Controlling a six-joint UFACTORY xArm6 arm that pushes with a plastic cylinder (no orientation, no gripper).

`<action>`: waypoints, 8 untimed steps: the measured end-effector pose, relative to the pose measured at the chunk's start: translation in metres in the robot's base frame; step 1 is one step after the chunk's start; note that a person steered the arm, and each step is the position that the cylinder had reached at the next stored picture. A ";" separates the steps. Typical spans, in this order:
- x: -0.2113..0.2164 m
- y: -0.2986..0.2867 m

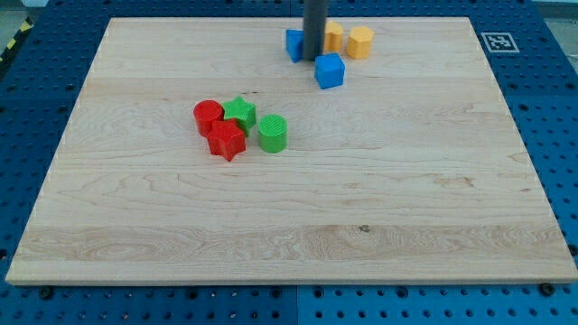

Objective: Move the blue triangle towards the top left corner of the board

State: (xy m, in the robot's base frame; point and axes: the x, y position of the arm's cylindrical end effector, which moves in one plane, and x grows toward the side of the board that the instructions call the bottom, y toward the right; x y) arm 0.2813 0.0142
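Observation:
The blue triangle lies near the view's top, a little right of the middle, half hidden behind the dark rod. My tip rests on the board right against that block's right side. A blue cube sits just below and right of the tip. Two yellow blocks stand behind the rod: one partly hidden, the other, a hexagon, further to the right.
A cluster sits left of the board's middle: a red cylinder, a red star, a green star and a green cylinder. The wooden board lies on a blue pegboard; a marker tag is at the top right.

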 end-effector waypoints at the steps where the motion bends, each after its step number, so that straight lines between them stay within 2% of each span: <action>1: -0.009 -0.034; 2: -0.017 -0.046; 4: -0.030 0.001; 5: -0.048 -0.010; 8: -0.045 -0.096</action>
State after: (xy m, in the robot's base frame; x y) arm 0.2363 -0.0821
